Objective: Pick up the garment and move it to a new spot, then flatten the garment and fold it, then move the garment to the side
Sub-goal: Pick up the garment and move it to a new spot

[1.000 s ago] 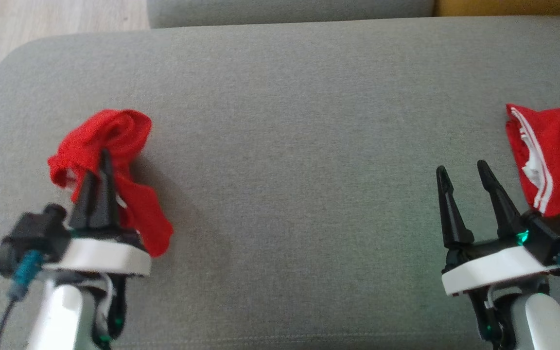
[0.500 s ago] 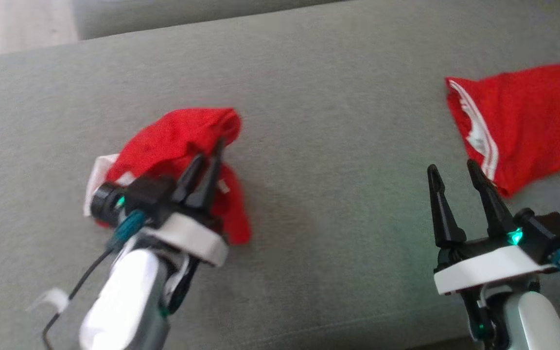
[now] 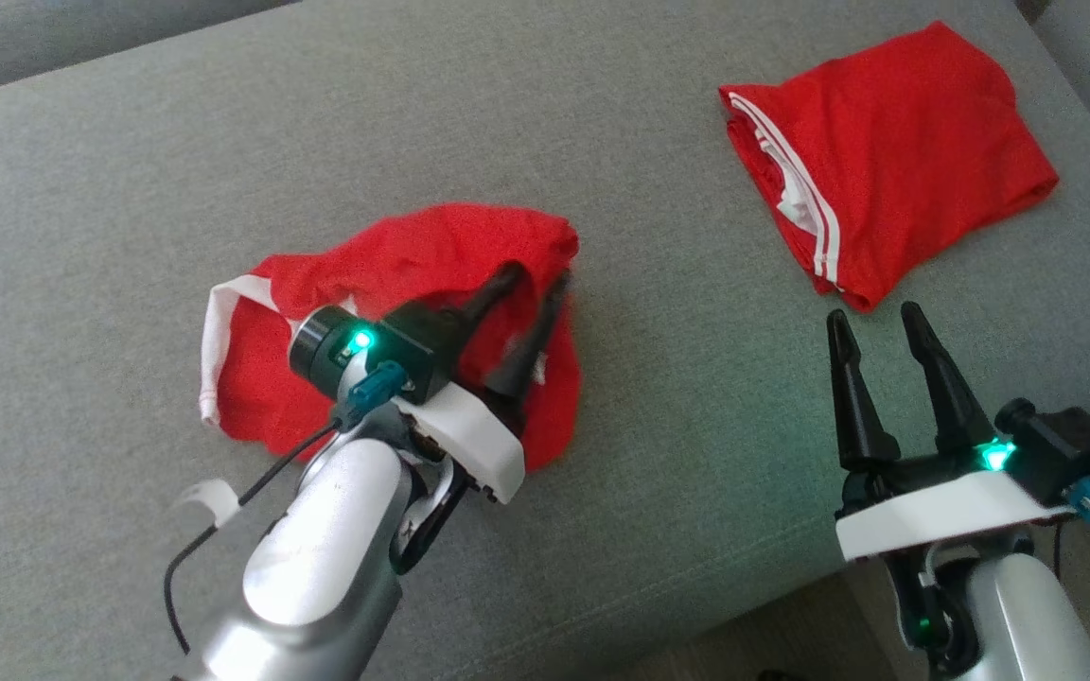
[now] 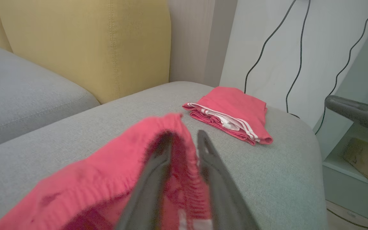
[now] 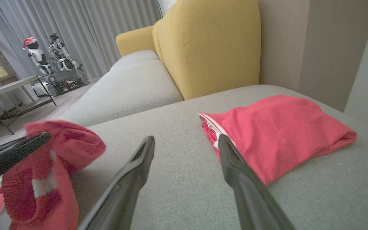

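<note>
Left gripper (image 3: 536, 282) stands parted around the garment's (image 3: 413, 251) edge.

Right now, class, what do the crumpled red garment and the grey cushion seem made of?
Crumpled red garment: soft matte knit, perhaps cotton or polyester; it slumps in limp folds. Grey cushion: matte woven upholstery; a fine flecked weave shows.

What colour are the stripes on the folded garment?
White, along the edge of the folded garment; clearest in the head view.
</note>
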Controlling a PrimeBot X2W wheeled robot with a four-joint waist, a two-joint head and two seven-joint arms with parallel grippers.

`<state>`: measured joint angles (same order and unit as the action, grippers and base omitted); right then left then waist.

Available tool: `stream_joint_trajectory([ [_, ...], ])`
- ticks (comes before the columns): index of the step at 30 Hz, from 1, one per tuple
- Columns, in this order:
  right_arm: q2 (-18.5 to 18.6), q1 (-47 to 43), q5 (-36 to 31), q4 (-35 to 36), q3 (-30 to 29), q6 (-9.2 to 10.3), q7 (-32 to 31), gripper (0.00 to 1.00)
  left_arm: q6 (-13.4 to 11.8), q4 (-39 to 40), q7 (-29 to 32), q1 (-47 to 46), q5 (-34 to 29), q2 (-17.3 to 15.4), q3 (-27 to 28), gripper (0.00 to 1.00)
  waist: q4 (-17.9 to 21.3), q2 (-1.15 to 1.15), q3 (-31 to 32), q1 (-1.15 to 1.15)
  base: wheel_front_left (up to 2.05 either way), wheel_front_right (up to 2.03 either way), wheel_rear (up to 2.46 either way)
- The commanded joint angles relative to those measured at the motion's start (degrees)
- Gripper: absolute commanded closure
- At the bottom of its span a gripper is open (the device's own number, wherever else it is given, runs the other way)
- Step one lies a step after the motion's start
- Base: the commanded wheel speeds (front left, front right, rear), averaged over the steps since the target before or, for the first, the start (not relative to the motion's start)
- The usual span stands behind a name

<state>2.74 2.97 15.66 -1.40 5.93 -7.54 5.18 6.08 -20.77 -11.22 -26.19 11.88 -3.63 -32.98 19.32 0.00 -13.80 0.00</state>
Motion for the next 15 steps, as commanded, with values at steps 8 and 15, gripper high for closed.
stream_joint_trajectory([
  [8, 0.14, 1.42, -0.01, 0.60, 0.44, 0.05, 1.35, 0.00, -1.50, -0.16, -2.50, -0.50, 0.96, -0.14, 1.76, 0.00, -1.94, 0.00, 0.89, 0.00, 0.00, 0.00, 0.00],
  [15, 0.14, 1.23, -1.64, 1.50, -0.82, 0.05, 0.31, 0.00, -7.40, 3.72, -3.60, 2.71, 2.90, -3.08, 9.59, 0.00, -7.09, 0.00, 2.50, 0.00, 0.00, 0.00, 0.00],
])
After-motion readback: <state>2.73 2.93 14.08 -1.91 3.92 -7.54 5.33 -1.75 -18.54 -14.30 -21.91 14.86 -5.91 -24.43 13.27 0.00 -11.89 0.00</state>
